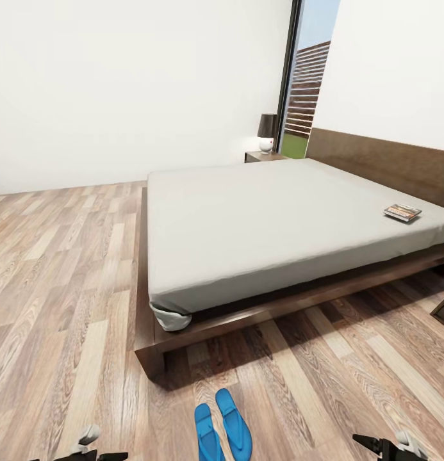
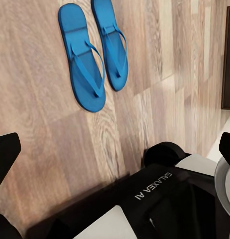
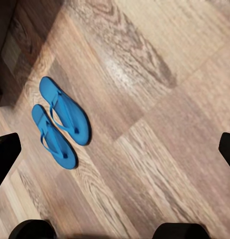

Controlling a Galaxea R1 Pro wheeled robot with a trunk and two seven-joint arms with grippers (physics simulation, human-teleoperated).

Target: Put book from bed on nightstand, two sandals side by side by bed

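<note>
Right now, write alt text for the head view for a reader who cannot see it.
A large low bed with a grey mattress fills the room's middle, a book lying near its headboard. Two blue sandals sit side by side on the wooden floor before it, and a nightstand with a lamp stands beyond.

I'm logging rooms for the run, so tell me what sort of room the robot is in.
A bedroom, most likely. A large low bed with a grey mattress and dark wooden headboard fills the middle, a nightstand with a black-shaded lamp stands beside its head, and the sandals lie on the wood floor near its foot.
</note>
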